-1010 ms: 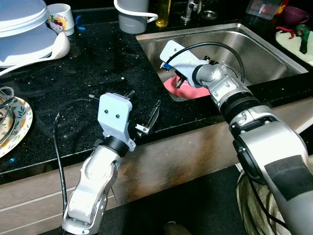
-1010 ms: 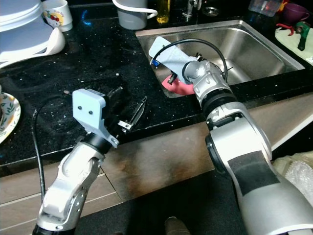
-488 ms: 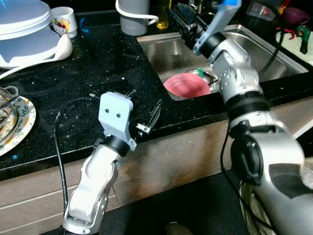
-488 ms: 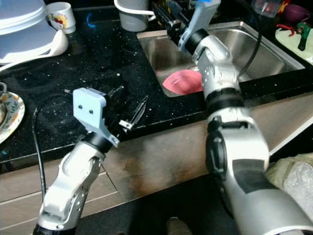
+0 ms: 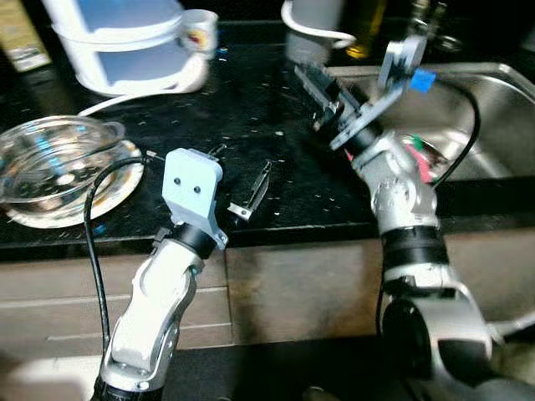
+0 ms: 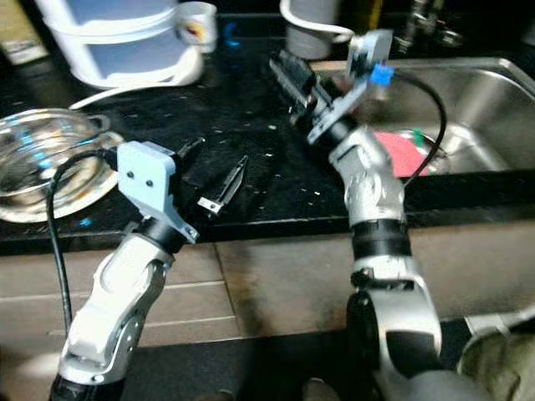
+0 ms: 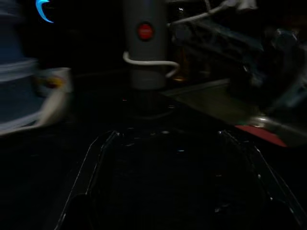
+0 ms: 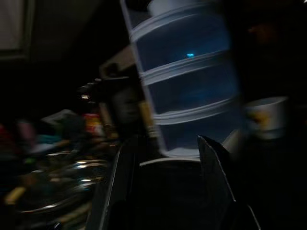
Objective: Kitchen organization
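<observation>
Both pairs of jaws stand apart and empty — our left gripper [image 5: 242,185] low over the black counter [image 5: 167,117] near its front edge, our right gripper [image 5: 318,92] lifted over the counter just beside the sink [image 5: 493,92], fingers aimed toward the stacked blue-and-white container [image 5: 125,42]. With no single item named, we judge the pink plate [image 6: 401,154] lying flat in the sink the likeliest candidate. It sits behind our right gripper's fingertips — they point away from it — yet that arm is far nearer than the left. Reaching it would mean swinging the right wrist back over the basin. A glass bowl [image 5: 54,167] rests well left.
</observation>
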`<state>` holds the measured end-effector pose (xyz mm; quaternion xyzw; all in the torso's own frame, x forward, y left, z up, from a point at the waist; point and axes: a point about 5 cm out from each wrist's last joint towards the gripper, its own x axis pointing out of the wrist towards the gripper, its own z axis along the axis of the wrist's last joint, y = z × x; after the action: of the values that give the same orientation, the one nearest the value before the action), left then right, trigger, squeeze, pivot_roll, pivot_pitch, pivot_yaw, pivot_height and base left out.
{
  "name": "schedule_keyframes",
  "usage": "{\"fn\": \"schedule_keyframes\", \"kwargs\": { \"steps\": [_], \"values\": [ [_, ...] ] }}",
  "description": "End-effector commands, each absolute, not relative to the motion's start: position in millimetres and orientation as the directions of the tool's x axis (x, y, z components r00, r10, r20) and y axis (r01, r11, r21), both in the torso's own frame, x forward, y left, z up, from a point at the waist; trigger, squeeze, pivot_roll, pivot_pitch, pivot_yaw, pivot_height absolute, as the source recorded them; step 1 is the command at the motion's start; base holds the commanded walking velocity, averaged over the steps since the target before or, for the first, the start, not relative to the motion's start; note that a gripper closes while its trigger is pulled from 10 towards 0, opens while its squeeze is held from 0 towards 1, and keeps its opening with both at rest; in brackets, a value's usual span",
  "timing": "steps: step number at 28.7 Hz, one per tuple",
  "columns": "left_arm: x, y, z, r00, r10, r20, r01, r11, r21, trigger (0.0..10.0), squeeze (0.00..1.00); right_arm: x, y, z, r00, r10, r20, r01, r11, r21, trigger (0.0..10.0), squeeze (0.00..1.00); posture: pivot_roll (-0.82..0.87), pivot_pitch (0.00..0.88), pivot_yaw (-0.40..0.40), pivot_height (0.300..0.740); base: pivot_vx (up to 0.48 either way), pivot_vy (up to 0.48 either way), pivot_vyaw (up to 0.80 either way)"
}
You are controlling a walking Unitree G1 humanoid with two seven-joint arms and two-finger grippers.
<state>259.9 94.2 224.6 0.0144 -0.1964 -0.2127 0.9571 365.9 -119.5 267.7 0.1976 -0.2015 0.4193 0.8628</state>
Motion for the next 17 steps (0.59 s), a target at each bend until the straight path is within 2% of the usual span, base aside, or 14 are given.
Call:
{"fn": "schedule_keyframes", "kwargs": {
  "steps": [1,2,4,8,11,17],
  "values": [
    [262,97,230,0.832,-0.406,0.377,0.383,0.913,0.138,10.0,0.0,356,-120,277,0.51,0.634,0.581,-0.842,0.506,0.186,10.0,0.0,0.08,0.083,-0.041,0.74,0.0,0.0,0.79],
    [262,98,236,0.828,-0.404,0.389,0.372,0.914,0.159,10.0,0.0,350,-120,278,0.47,0.64,0.608,-0.869,0.455,0.194,10.0,0.0,0.07,0.08,-0.04,0.74,0.0,0.0,0.79],
    [263,99,239,0.824,-0.403,0.397,0.364,0.915,0.173,10.0,0.0,345,-119,279,0.442,0.644,0.624,-0.886,0.42,0.195,10.0,0.0,0.07,0.08,-0.04,0.74,0.0,0.0,0.79],
    [266,111,262,0.805,-0.389,0.448,0.309,0.919,0.244,10.0,0.0,323,-104,266,0.321,0.74,0.591,-0.944,0.3,0.137,10.0,0.0,0.07,0.078,-0.034,0.74,0.0,0.0,0.79],
    [267,116,270,0.799,-0.382,0.464,0.286,0.921,0.265,10.0,0.0,316,-100,260,0.3,0.766,0.569,-0.952,0.279,0.126,10.0,0.0,0.07,0.078,-0.033,0.74,0.0,0.0,0.79],
    [268,126,281,0.791,-0.377,0.483,0.258,0.92,0.295,10.0,0.0,316,-100,253,0.33,0.779,0.534,-0.943,0.301,0.143,10.0,0.0,0.08,0.068,-0.027,0.74,0.0,0.0,0.79]
  ]
}}
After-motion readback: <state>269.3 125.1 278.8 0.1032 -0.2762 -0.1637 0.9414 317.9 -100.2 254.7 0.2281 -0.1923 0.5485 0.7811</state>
